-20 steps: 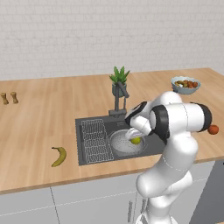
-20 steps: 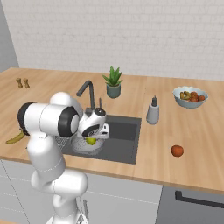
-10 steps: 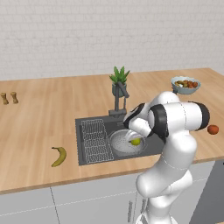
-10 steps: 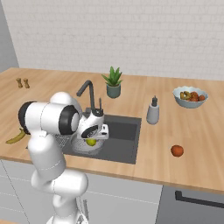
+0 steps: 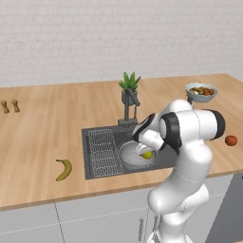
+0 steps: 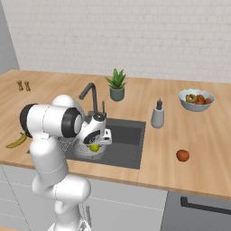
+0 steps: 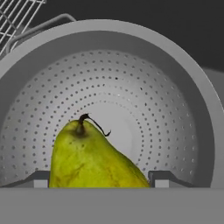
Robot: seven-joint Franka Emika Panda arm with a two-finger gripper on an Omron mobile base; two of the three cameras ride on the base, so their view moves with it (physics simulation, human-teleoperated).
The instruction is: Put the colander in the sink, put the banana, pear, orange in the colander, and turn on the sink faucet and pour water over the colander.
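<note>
The silver perforated colander [image 5: 132,158] [image 6: 84,152] [image 7: 131,87] sits in the dark sink [image 5: 95,166] [image 6: 128,144], right of the wire rack [image 5: 103,151]. My gripper [image 5: 145,151] [image 6: 95,143] [image 7: 99,181] is shut on the yellow-green pear [image 5: 147,154] [image 6: 94,147] [image 7: 87,159] and holds it on its side just inside the colander's bowl. Left of the sink, the banana [image 5: 64,169] [image 6: 16,141] lies on the counter. On the right, the orange [image 5: 231,140] [image 6: 182,155] rests near the counter's front edge. The dark faucet [image 5: 129,111] [image 6: 90,92] stands behind the sink, and no water runs from it.
A potted plant [image 5: 129,88] [image 6: 117,85] stands behind the faucet. A pale blue fruit bowl [image 5: 201,91] [image 6: 196,99] is at the back right, a soap dispenser [image 6: 157,115] right of the sink, and two small shakers [image 5: 9,106] [image 6: 23,85] at the far left.
The gripper has sunk a little with the pear, deeper into the colander. Nothing else has moved.
</note>
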